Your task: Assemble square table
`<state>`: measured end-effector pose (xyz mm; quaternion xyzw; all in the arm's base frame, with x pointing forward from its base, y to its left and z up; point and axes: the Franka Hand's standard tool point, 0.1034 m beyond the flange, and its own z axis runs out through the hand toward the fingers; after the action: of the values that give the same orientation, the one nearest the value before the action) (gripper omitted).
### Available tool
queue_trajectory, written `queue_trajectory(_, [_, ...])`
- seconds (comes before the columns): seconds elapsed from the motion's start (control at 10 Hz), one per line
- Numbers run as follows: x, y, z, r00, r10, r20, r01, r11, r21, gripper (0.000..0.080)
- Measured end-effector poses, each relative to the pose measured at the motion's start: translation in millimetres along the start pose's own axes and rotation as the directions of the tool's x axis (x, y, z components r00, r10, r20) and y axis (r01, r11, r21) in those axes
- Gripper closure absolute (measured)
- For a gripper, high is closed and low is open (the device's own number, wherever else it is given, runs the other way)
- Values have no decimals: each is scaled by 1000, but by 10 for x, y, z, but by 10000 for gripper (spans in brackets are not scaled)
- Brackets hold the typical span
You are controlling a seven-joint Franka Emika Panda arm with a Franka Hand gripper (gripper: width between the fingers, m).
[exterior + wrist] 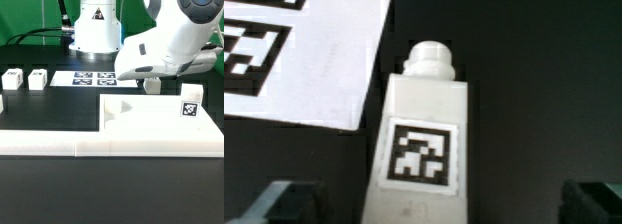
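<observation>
A short white table leg (423, 130) lies tag-up on the black table (535, 100), just beside the marker board (295, 60). The square tabletop (150, 118) sits nearby. The gripper (434, 200) hangs over the leg with its fingers (274, 202) spread wide, one on each side (neither touching). A clean grasp probably means lowering centred and closing across the leg's body, away from the peg and clear of the board's edge.

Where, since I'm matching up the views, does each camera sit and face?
Exterior view: off the arm, across the table from the robot's base, facing it over the rail; shows arm and gripper.
Wrist view: on the wrist, looking down on a leg; both fingertips show, spread apart.
Shared: the marker board.
</observation>
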<state>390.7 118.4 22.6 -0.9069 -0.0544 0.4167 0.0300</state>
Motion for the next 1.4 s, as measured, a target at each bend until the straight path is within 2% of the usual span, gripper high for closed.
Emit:
queue_trajectory(0.2, [-12,4,15,1000,24,11,-24,1000,-1,150])
queue_trajectory(0.3, [-34,11,94,994,97,58,-96,995,-14,150])
queue_trajectory(0.6, [13,20,235,977,181,116,-179,983,-30,150])
queue_trajectory(0.9, [16,30,245,976,183,115,-181,983,-29,150])
queue_trajectory(1.1, [16,35,245,976,184,115,-182,983,-28,423])
queue_trajectory(1.2, [13,37,245,976,184,117,-182,983,-28,512])
queue_trajectory(1.4, [13,39,244,976,184,117,-182,983,-28,511])
